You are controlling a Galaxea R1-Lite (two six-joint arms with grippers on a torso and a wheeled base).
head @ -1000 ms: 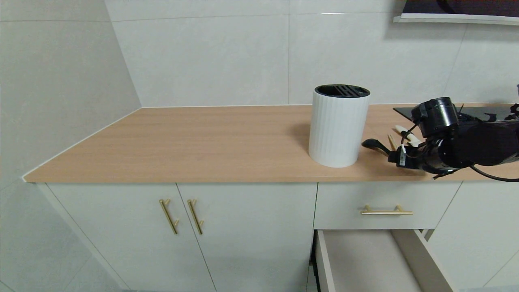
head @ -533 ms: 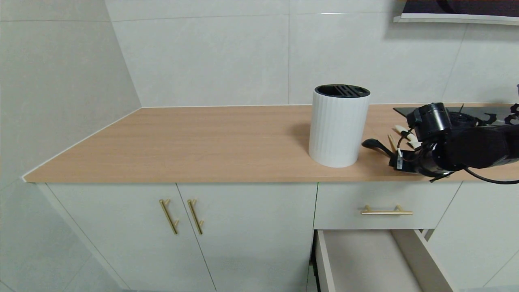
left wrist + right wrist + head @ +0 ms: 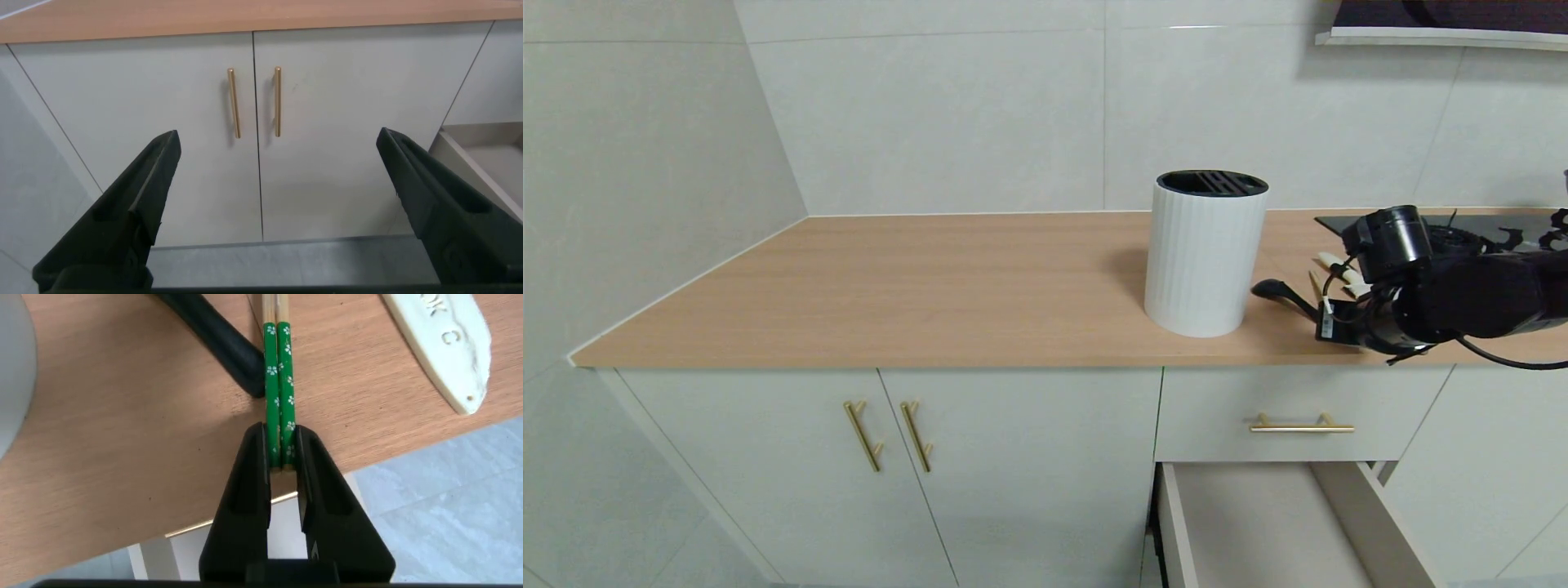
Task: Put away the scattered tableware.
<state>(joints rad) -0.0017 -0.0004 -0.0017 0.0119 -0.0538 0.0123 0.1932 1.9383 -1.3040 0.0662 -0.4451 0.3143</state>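
A pair of wooden chopsticks with green flowered ends [image 3: 278, 376] lies on the wooden counter [image 3: 931, 286] near its front edge. My right gripper [image 3: 282, 449] is shut on their green ends, low over the counter edge [image 3: 1327, 322]. A black utensil [image 3: 216, 339] lies touching the chopsticks, its head [image 3: 1270, 288] close to the white ribbed utensil holder [image 3: 1205, 253]. A white-handled piece [image 3: 445, 351] lies on the chopsticks' other side. My left gripper [image 3: 278, 204] hangs open below counter height, facing the cabinet doors.
A drawer [image 3: 1258, 523] stands pulled out under the right part of the counter, with a shut drawer above it. A black cooktop [image 3: 1462, 224] sits at the back right. Two cabinet doors with gold handles [image 3: 253, 102] are shut.
My right arm has dropped slightly toward the counter and shifted a little at the chopsticks' ends. The holder and the other utensils have not moved.
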